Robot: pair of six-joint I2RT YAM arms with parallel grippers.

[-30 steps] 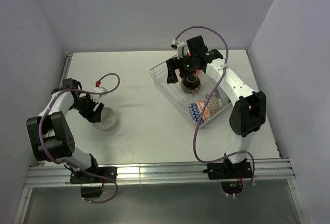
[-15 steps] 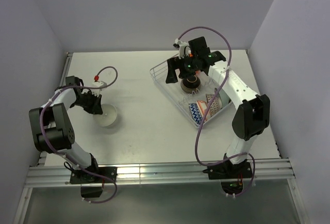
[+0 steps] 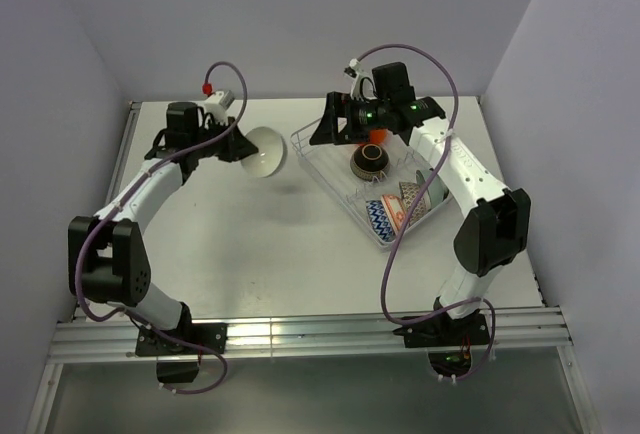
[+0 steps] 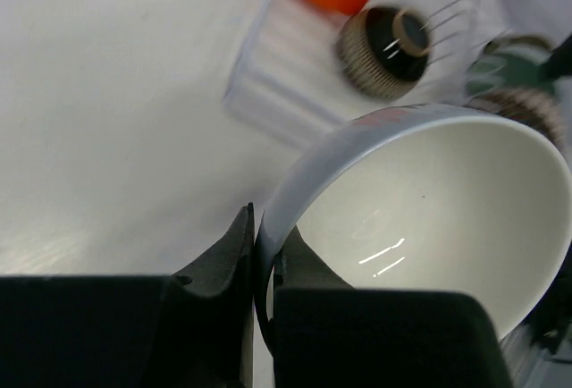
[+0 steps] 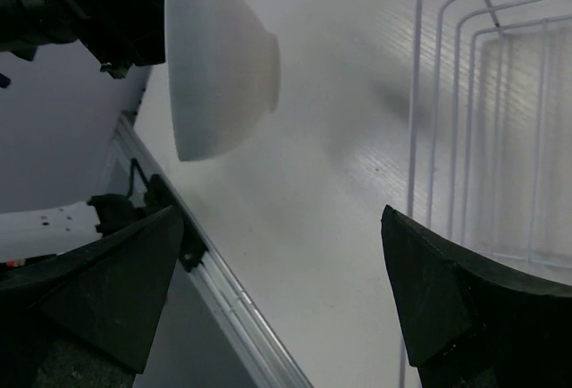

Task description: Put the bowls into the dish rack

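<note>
Your left gripper [image 4: 257,247] clamps the white bowl [image 4: 420,218] by its rim only; the view is blurred, but it may swing and strike the dish rack [image 3: 325,166] wall; right gripper [image 5: 281,227] gapes empty.

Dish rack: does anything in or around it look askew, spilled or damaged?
Nothing broken or spilled shows. The dish rack sits skewed to the table edges. The white bowl hangs tipped on its side beside it, its rim pinched in the left fingers, which fits loading.
</note>
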